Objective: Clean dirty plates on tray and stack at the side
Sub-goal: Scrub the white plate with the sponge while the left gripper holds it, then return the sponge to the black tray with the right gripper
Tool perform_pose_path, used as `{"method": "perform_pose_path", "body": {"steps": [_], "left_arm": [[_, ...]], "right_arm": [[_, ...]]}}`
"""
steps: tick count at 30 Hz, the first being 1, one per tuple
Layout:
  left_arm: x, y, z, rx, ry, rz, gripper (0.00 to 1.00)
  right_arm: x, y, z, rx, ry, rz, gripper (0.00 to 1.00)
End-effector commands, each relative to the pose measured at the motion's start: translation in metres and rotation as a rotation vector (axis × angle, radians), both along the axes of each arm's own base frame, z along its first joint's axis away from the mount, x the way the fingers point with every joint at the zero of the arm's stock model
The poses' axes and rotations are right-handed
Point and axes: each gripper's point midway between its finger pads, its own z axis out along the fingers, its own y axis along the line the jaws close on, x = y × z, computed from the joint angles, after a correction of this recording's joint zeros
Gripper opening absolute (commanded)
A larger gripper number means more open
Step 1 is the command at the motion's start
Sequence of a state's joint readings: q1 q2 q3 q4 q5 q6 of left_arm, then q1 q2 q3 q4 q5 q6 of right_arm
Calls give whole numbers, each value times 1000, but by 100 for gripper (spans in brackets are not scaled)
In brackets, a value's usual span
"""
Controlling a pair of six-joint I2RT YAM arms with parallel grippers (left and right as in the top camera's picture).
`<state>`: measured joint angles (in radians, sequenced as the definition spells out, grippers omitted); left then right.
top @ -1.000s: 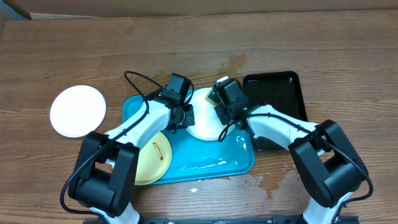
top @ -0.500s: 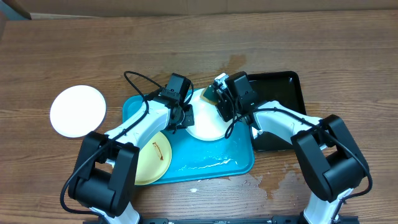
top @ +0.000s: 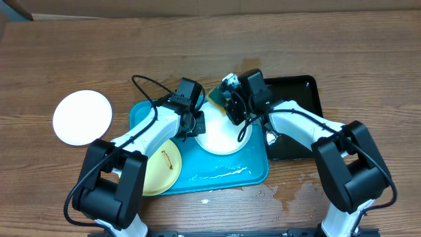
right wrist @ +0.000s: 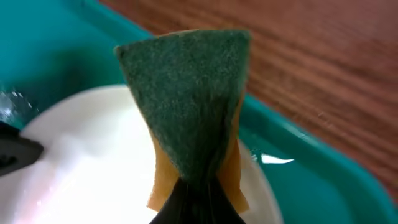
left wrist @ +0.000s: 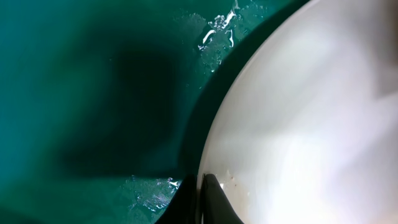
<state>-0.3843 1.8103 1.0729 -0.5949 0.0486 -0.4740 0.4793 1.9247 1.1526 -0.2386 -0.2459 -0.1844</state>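
Seen from overhead, the left gripper (top: pixel 197 124) is pinching the left rim of a white plate (top: pixel 220 139) lying on the turquoise tray (top: pixel 223 172), apparently to steady it. The right gripper (top: pixel 228 105) is holding a green sponge (top: pixel 217 99) at the plate's far edge, a smeared yellow-green plate (top: pixel 161 168) is waiting at the tray's near left corner, and a second white plate (top: pixel 82 117) is sitting apart on the table (top: pixel 197 46). The left wrist view is showing dark fingertips (left wrist: pixel 214 202) clamped narrowly on that rim above the wet tray, and the right wrist view is showing the jaws squeezing the sponge upright, green scouring face outward, likely for wiping.
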Motion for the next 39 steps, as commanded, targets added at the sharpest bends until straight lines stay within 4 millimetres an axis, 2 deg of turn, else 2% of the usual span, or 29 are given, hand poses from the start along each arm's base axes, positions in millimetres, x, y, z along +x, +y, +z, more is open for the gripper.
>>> {"method": "perform_pose_path", "body": {"steps": [1, 6, 9, 12, 15, 19, 21, 25, 27, 31, 36, 38, 39], "left_arm": [[-5, 2, -4, 17, 12, -32, 4], [-5, 2, -4, 17, 12, -32, 4], [-5, 2, -4, 17, 12, -32, 4], [-5, 2, -4, 17, 12, -32, 4], [-5, 2, -4, 17, 12, -32, 4], [-5, 2, -4, 17, 12, -32, 4], [-5, 2, -4, 17, 11, -32, 4], [-5, 2, -4, 16, 12, -33, 4], [-6, 2, -4, 17, 14, -41, 4], [-7, -3, -3, 3, 10, -125, 4], [-9, -6, 0, 6, 10, -228, 5], [-10, -5, 1, 14, 16, -251, 16], [-11, -5, 2, 15, 20, -255, 30]], "right_arm": [[21, 0, 69, 119, -108, 1, 4], [16, -12, 114, 220, -120, -3, 4], [17, -33, 136, 247, -112, -83, 4], [13, -66, 144, 250, -61, -189, 4], [6, -101, 135, 227, 40, -327, 4], [-16, -147, 103, 124, 211, -505, 4], [-30, -159, 92, 86, 283, -556, 4], [-51, -168, 81, 24, 372, -582, 4], [-58, -179, 75, -29, 398, -640, 4], [-62, -198, 70, -99, 406, -772, 4], [-66, -200, 62, -109, 417, -783, 4], [-67, -200, 56, -110, 420, -783, 4], [-68, -200, 52, -109, 418, -782, 4]]}}
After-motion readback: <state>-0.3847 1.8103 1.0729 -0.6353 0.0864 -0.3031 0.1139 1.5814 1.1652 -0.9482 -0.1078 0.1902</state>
